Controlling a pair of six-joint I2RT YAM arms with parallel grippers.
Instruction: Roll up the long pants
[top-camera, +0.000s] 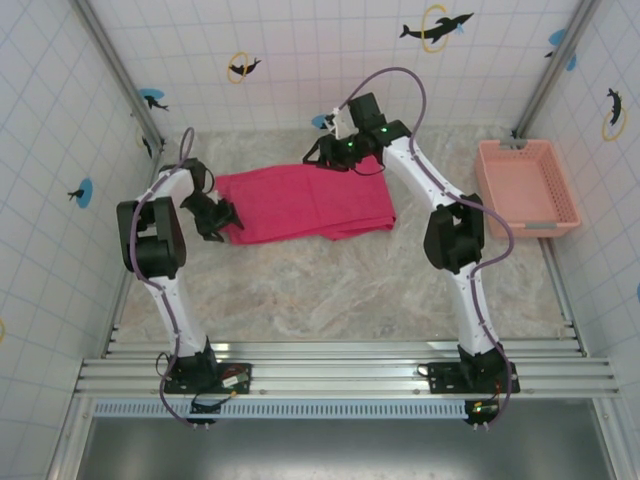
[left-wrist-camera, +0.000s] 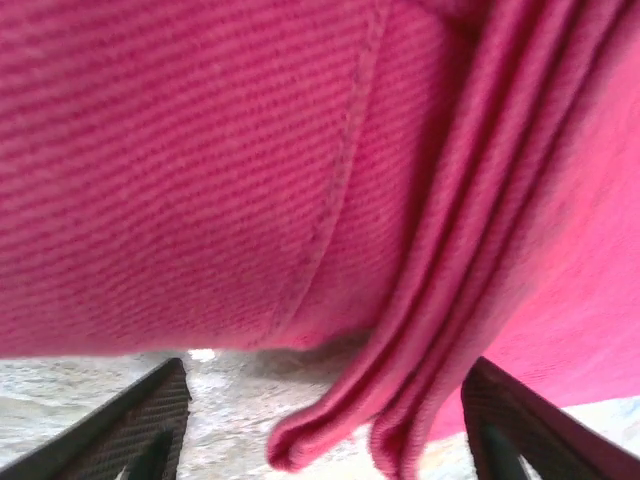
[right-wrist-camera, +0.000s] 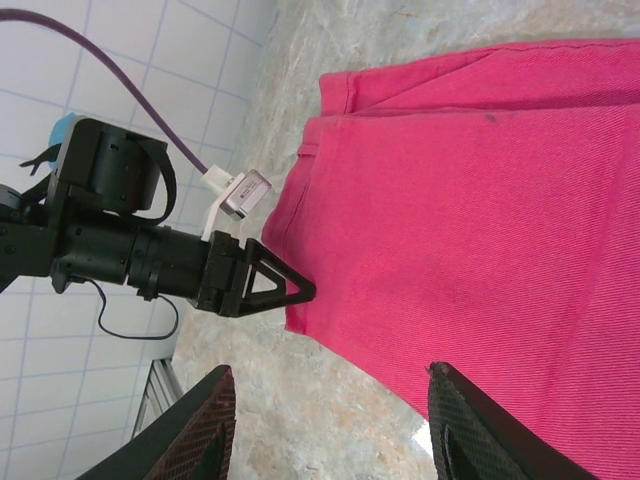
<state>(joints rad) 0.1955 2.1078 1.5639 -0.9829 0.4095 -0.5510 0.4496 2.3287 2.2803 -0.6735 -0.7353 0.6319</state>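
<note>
Two part-open pincers, nothing held: left pincer set astride hem of bright pink-red cloth trousers, right pincer poised above; hem grip judged required before rolling.

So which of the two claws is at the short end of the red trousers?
The left gripper, at the long pants' left end; the right gripper hovers over their far long edge instead.

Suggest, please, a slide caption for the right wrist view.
Open right gripper hovers over the edge of the long pants; the left gripper reaches their end, on a marbled table.
</note>
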